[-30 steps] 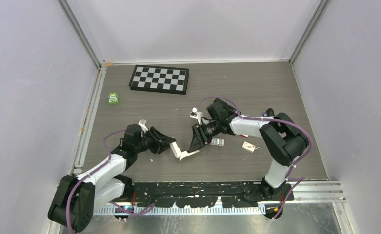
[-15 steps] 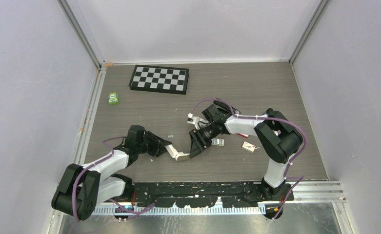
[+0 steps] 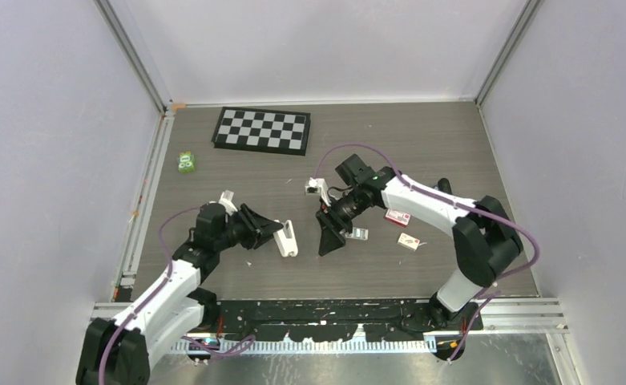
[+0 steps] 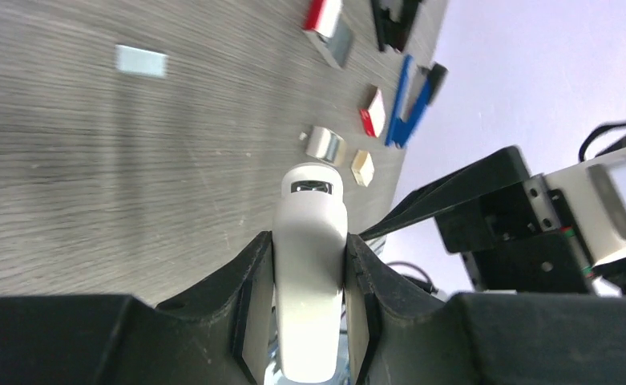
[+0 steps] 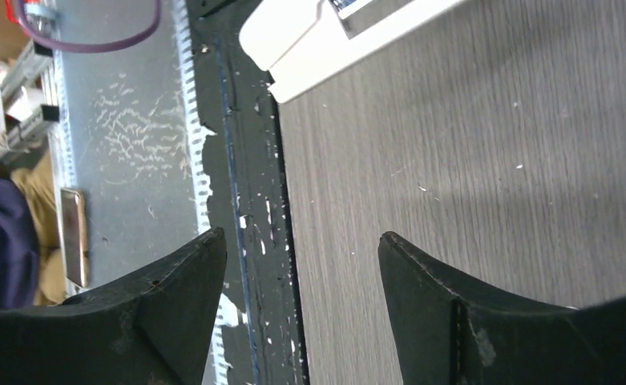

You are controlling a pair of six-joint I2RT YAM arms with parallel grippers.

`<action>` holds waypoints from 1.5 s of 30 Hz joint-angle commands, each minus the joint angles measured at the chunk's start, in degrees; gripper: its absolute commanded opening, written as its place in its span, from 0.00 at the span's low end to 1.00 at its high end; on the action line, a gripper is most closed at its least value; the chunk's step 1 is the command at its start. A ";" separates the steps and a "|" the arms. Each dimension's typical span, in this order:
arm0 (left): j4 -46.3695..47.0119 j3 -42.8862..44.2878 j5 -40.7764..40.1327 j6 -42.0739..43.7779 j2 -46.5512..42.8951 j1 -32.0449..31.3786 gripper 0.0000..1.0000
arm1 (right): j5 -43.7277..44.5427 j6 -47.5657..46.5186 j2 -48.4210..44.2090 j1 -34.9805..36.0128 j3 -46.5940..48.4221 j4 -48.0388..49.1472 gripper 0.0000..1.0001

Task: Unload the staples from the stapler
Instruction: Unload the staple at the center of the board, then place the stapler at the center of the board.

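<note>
Stapler [image 3: 287,239], white, is clamped between the left fingers [image 3: 263,228] near the table's [image 3: 422,144] middle-front. Left wrist view: both pads pressed on the stapler's [image 4: 309,265] sides, fingers [image 4: 213,297] narrowed to its width, its nose sticking out past the tips. Cannot tell if the nose touches the table.

Right fingers [image 3: 325,239] are just right of the stapler, apart from it, pointing down toward the table. Right wrist view: fingers [image 5: 173,281] spread wide, nothing between them, only table and its front edge below; the stapler's [image 5: 333,32] white body is beyond the tips, untouched.

Small silvery strip [image 4: 141,60] lies flat on the table. Small boxes [image 3: 397,216] sit right of the right fingers.
</note>
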 commanded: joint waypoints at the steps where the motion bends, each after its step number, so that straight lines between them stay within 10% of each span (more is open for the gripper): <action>1: -2.07 3.55 6.40 5.66 -6.80 0.31 0.00 | -2.38 -16.52 -6.17 -0.27 5.24 -14.90 0.75; 10: -22.66 14.94 -12.41 27.43 -10.14 0.35 0.00 | 6.88 -20.05 -18.03 -4.06 3.35 -15.70 0.78; 17: -18.12 17.48 -21.96 39.83 -4.12 0.34 0.00 | 8.19 -19.56 -22.57 -5.70 1.30 -13.21 0.78; 28: -24.96 37.96 -49.79 58.25 24.40 2.68 0.00 | 7.82 -19.05 -23.19 -5.68 0.54 -12.37 0.78; 45: -23.28 42.40 -42.20 56.98 39.84 27.79 0.00 | 7.42 -18.23 -24.36 -5.69 0.04 -11.56 0.79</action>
